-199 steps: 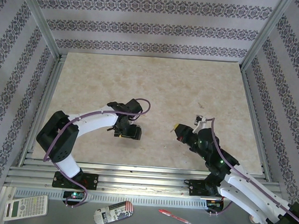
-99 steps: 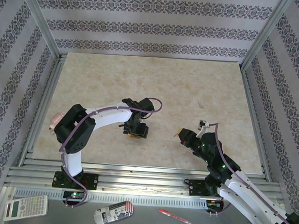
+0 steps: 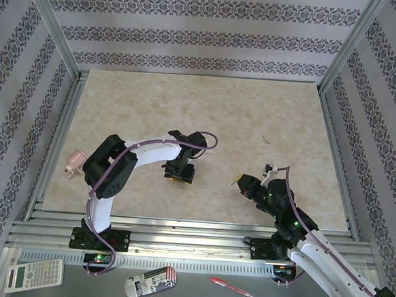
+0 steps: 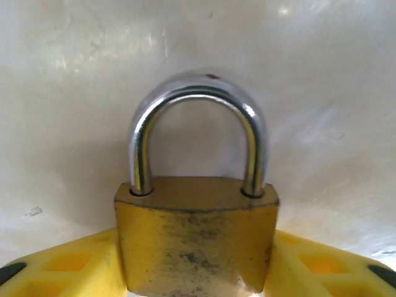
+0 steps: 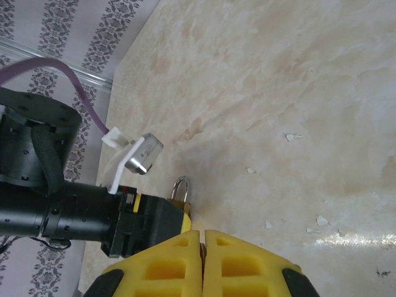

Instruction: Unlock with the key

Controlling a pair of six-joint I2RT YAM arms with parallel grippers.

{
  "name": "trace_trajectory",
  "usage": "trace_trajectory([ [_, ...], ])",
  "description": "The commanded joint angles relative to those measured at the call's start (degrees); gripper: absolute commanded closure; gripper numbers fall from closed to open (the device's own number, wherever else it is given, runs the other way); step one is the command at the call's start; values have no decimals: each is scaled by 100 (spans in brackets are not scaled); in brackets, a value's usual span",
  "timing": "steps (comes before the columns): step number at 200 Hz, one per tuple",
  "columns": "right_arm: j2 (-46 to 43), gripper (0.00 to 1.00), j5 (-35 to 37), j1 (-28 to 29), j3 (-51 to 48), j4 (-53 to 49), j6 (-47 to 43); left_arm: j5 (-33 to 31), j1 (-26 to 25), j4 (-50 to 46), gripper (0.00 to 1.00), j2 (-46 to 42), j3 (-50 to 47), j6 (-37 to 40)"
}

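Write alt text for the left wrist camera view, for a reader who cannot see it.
A brass padlock with its silver shackle closed sits between two yellow gripper fingers, against a pale marbled table.

1. Two robot arms: left arm (image 3: 143,150) and right arm (image 3: 285,212).
2. Two claws: left claw (image 3: 179,177) and right claw (image 5: 203,235).
3. One brass padlock (image 4: 197,241).
4. One calculator (image 3: 34,274), lower left of the frame.
5. One striped case (image 3: 150,281), bottom centre.
6. One red pen (image 3: 231,287), to its right.
7. One pink object (image 3: 75,161), at the left edge of the table (image 3: 221,109).
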Motion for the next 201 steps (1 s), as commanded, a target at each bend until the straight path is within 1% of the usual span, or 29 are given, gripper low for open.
trace_trajectory([
  [1, -88, 100, -111, -72, -91, 104, 64, -153, -54, -117, 49, 230, 40, 106],
  [15, -94, 100, -137, -111, -124, 128, 62, -143, -45, -90, 54, 279, 8, 104],
  [34, -86, 100, -203, -168, -159, 157, 71, -115, -45, -140, 54, 312, 17, 94],
  [42, -79, 100, -232, -190, -164, 157, 72, -123, -54, -204, 51, 226, 38, 86],
  [53, -68, 100, -281, -217, -164, 148, 70, -225, -65, -298, 40, -3, 39, 65],
  [60, -70, 100, -295, -229, -173, 159, 75, -311, -67, -397, 35, -136, 62, 54],
  [70, -81, 100, -305, -238, -185, 182, 83, -423, -72, -558, 33, -292, 117, 54],
  [85, -68, 100, -312, -256, -198, 192, 79, -539, -100, -685, 32, -490, 196, 19],
  [102, -76, 100, -344, -283, -216, 227, 88, -545, -188, -769, 32, -520, 351, -11],
  [118, -86, 100, -373, -300, -231, 228, 90, -636, -272, -866, 34, -356, 513, 9],
  [133, -107, 100, -409, -316, -243, 218, 97, -594, -315, -805, 36, -222, 585, 26],
  [157, -169, 100, -454, -329, -268, 192, 113, -562, -353, -781, 37, 13, 727, 69],
  [172, -249, 100, -446, -335, -318, 188, 144, -562, -362, -781, 40, 136, 780, 99],
  [201, -395, 100, -454, -371, -409, 182, 214, -677, -361, -859, 40, 280, 812, 150],
])
